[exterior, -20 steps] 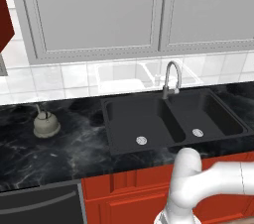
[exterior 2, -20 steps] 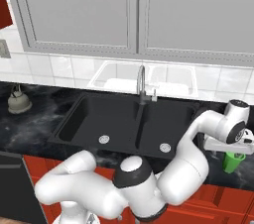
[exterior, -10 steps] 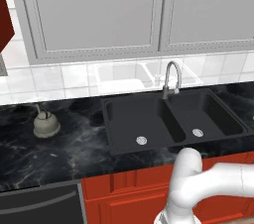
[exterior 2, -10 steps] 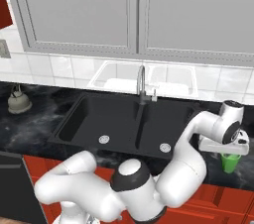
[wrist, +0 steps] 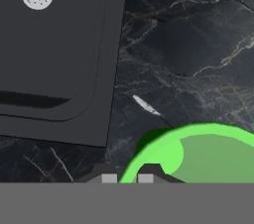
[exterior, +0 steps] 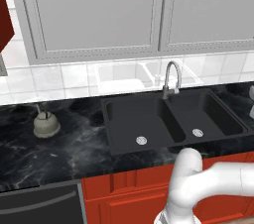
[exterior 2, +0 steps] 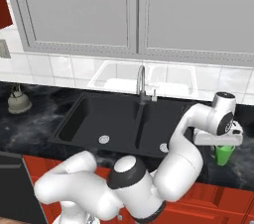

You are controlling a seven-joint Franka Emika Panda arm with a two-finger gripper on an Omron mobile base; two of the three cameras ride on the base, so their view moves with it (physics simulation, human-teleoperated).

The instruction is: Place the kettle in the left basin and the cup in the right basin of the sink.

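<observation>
Black marble tabletop (exterior: 74, 153), L base view: kettle (exterior: 46, 124) far left, sink (exterior: 173, 121) empty. R base view: end effector (exterior 2: 224, 140) over cup (exterior 2: 224, 154), right of sink. Hand view: fingers (wrist: 108, 177) pinched on cup rim. Both placements still pending.

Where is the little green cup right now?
The cup stands on the dark counter just right of the sink, in the right base view. In the hand view, the claw is pinching its rim.
</observation>
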